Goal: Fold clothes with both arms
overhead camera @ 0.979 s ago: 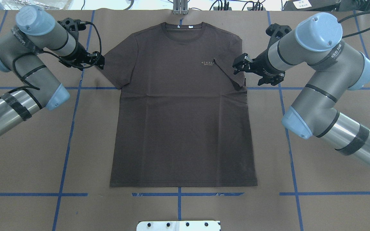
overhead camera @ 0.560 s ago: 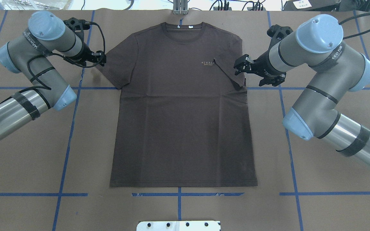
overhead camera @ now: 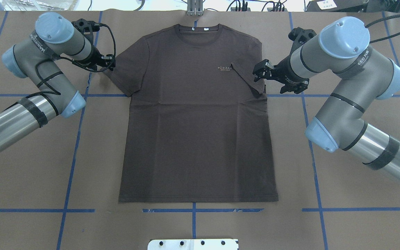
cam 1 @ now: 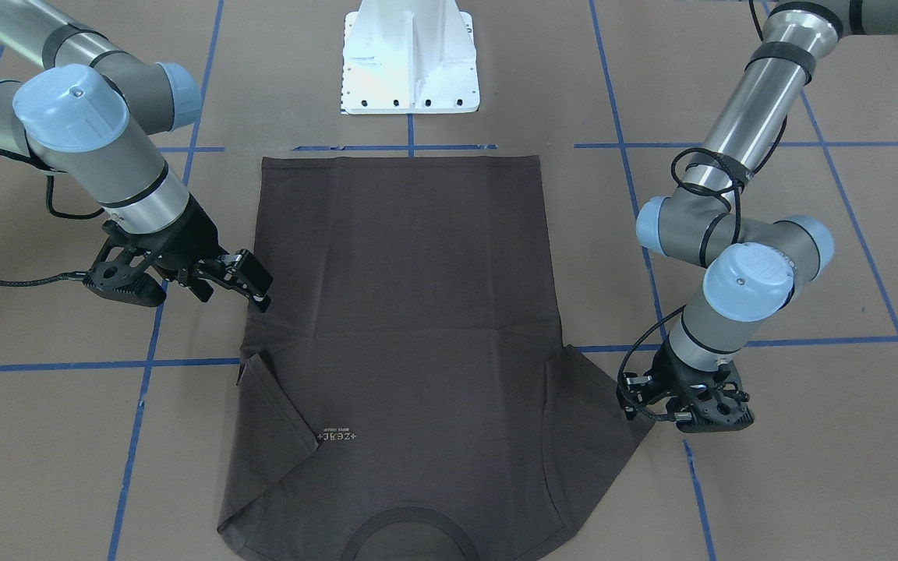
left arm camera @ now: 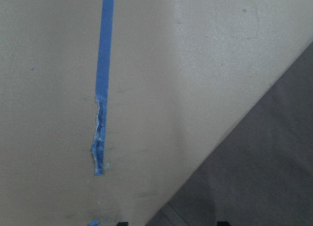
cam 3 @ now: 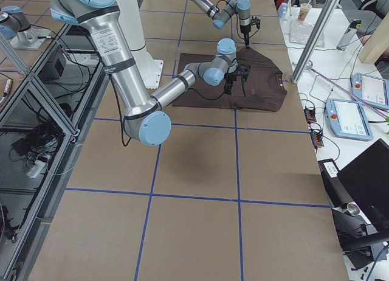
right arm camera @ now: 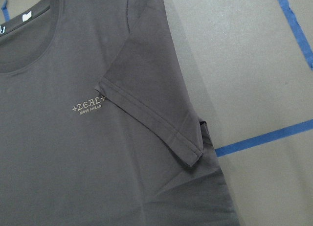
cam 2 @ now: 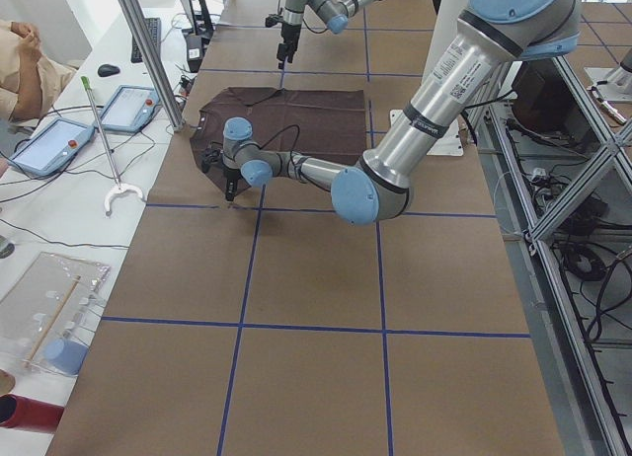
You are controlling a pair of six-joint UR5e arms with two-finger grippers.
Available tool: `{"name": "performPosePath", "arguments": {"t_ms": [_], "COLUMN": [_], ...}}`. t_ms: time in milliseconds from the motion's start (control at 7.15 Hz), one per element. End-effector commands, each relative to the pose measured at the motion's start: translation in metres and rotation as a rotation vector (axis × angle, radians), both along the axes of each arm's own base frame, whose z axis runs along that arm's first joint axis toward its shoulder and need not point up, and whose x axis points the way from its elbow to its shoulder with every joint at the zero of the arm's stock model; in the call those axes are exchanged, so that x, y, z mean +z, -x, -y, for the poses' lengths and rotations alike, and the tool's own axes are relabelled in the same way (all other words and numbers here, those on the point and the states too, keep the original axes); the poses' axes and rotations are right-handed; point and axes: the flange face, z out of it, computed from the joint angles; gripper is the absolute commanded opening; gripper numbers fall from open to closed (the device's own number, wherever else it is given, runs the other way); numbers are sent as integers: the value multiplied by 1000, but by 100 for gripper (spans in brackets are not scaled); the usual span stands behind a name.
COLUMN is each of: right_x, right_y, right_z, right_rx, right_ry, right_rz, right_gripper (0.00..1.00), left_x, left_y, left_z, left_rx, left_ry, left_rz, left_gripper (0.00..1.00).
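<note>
The dark brown-grey T-shirt (overhead camera: 196, 139) lies flat and front up on the table, collar at the far edge. Its sleeve (overhead camera: 247, 78) on my right side is folded in over the chest, next to the pale lettering (right arm camera: 88, 104). The other sleeve (overhead camera: 128, 69) lies spread out flat. My left gripper (overhead camera: 108, 64) is low at that sleeve's outer edge; in the left wrist view the sleeve's edge (left arm camera: 264, 167) lies between open fingertips. My right gripper (overhead camera: 260, 71) hovers open just outside the folded sleeve and holds nothing.
The table is covered in brown paper with blue tape lines (overhead camera: 78, 139). The white pedestal base (cam 1: 411, 62) stands at the near edge behind the shirt's hem. Tablets (cam 2: 49, 145) and cables lie beyond the table's far edge.
My left arm has moved in a little and down, bringing its gripper to the flat sleeve's edge. The right arm has barely moved. The shirt has not moved.
</note>
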Motion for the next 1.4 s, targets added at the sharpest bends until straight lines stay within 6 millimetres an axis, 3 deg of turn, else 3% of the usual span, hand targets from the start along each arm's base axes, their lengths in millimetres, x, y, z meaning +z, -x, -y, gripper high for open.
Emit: {"name": "performPosePath", "arguments": {"t_ms": [0,280,560,699,979,1259], "right_x": [0,9,8,8,7,25], "right_y": [0,5,4,4,5,11], "right_z": [-1,-4,-4,-4,-5,-2], "right_rx": [0,0,1,1,-3,-7], "right_ry": [1,6,4,4,4,26], "right_rz": [0,-15,-15,-15,-12,-38], "right_gripper": [100,100,100,100,100,100], "left_x": [3,0,-21,-51,-108,-121], "left_y": [0,-3,-6,-4,-10,-62], "left_z": [1,3,7,11,-1,-7], "left_rx": [-1,2,3,4,10,-23], "left_ry": [3,5,-14,-37,38,75], "left_rz": [3,2,-17,-42,-132,-114], "left_gripper": [40,0,0,0,0,0]}}
